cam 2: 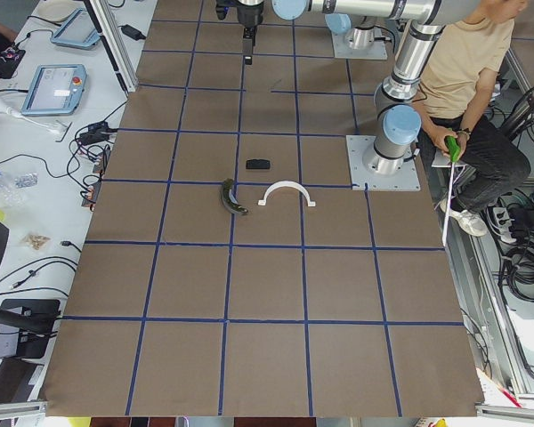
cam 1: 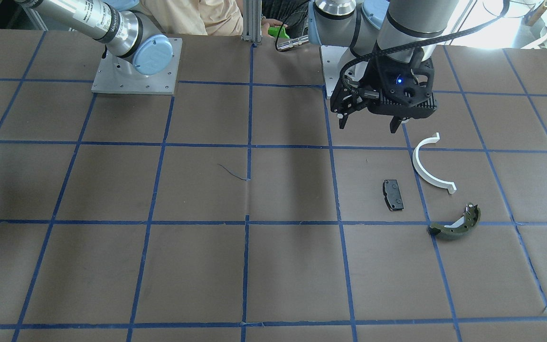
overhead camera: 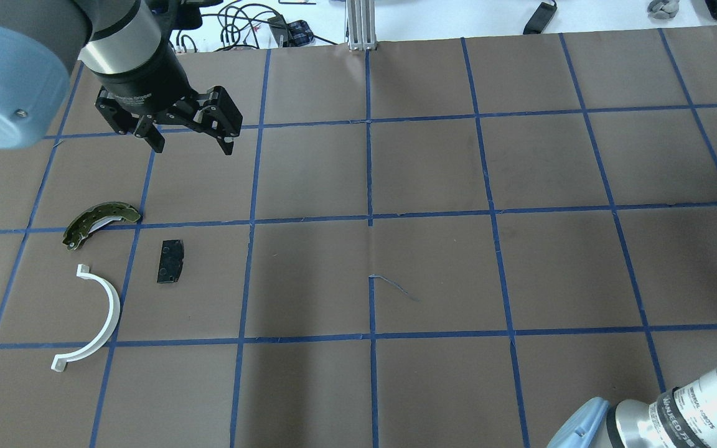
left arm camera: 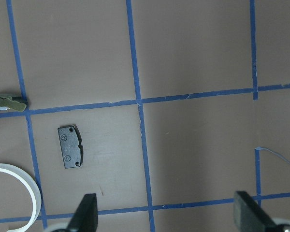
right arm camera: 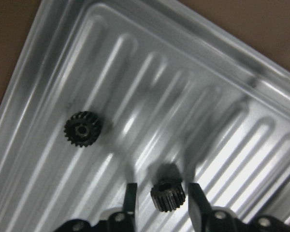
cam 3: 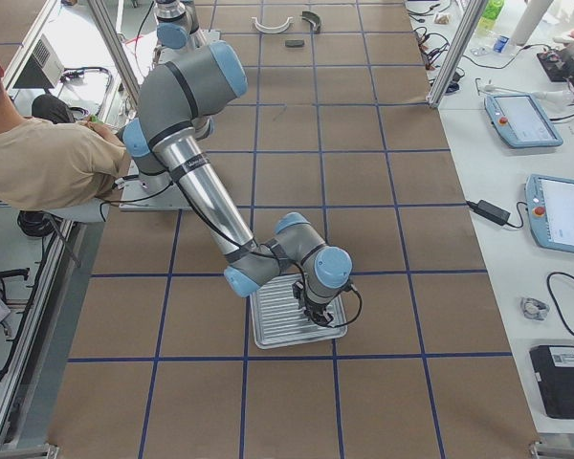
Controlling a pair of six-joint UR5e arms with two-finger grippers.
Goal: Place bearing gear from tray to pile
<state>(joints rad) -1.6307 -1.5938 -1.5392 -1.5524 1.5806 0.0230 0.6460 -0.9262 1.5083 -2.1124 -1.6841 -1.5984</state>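
The right hand (right arm camera: 161, 189) hangs low over the tray (right arm camera: 222, 111), its two fingers apart with one bearing gear (right arm camera: 168, 195) between them. Neither finger appears to press on it yet. A second gear (right arm camera: 83, 129) lies flat on the tray's ribbed floor, nearer a corner.

The gear looks small, stiff and hard, probably light for the arm. Its toothed rim should give the pads some bite, though it may skate along the shiny ribs if nudged from one side. My judgement is to close squarely across the rim, on opposite teeth, centred over the bore and low enough to catch the full thickness.

Far from the tray, at the other end of the table (overhead camera: 433, 274), sits the pile (cam 1: 393, 194): a black plate (overhead camera: 170, 261), a white half-ring (overhead camera: 111, 311) and an olive brake shoe (overhead camera: 100, 219). Beyond them the left hand (overhead camera: 193, 147) hovers empty, fingers spread.

The gears show no legible marking. Print on the arm sleeves is too small to read.
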